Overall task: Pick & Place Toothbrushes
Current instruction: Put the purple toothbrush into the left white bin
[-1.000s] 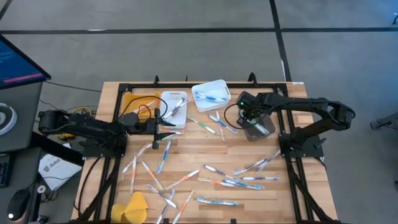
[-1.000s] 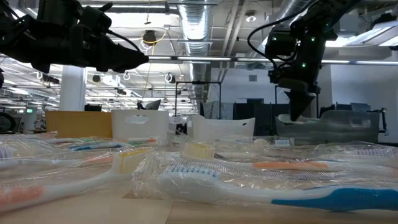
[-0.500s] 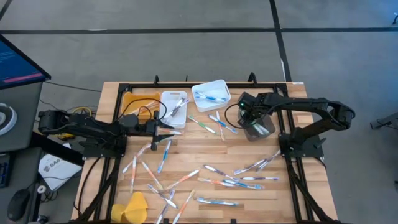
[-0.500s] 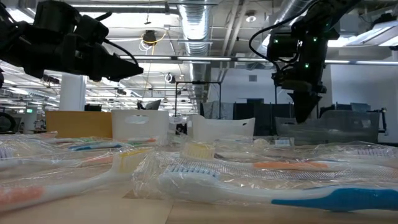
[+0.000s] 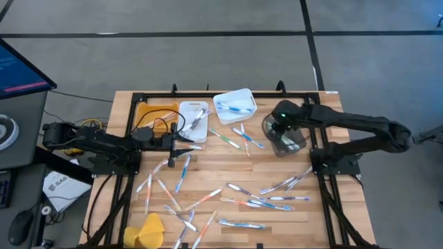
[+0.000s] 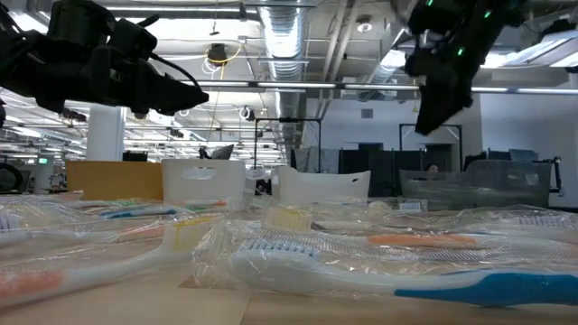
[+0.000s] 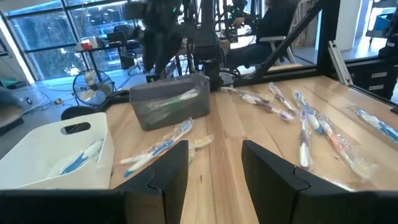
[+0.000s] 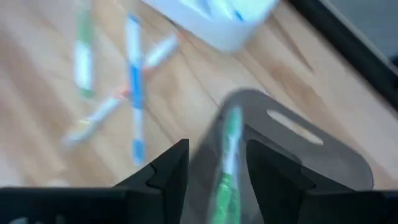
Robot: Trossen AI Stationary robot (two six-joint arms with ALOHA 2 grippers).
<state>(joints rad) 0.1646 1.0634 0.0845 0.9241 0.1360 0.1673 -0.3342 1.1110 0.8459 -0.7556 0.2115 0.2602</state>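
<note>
Toothbrushes (image 5: pixel 266 200) mostly loose on the counter (image 5: pixel 325 218): one cluster near the front right, another spread front left, a few strays just in front of the bins.

Right gripper (image 8: pixel 214 177) is above the grey bin (image 5: pixel 284 142). Fingers parted with nothing between them; a green toothbrush (image 8: pixel 229 149) lies in the bin straight below the gap, long axis roughly in line with the fingers' pointing direction. Looks like a drop just completed, so I'd judge the next pick for this arm is the front-right cluster, which is well apart from it, toward the front edge.

Left gripper (image 7: pixel 214 165) hovers over the counter just in front of the white bin (image 5: pixel 194 114), fingers partway open, empty. Nearest loose brushes to it lie just ahead on the wood, long axes mostly slanted across its line of sight. Left arm is the closer one for the front-left spread.

Bins:
- orange bin (image 5: pixel 149 112): can't see contents
- white bin: a few brushes
- second white bin (image 5: pixel 235 104): blue-handled brushes
- grey bin: green brush
</note>
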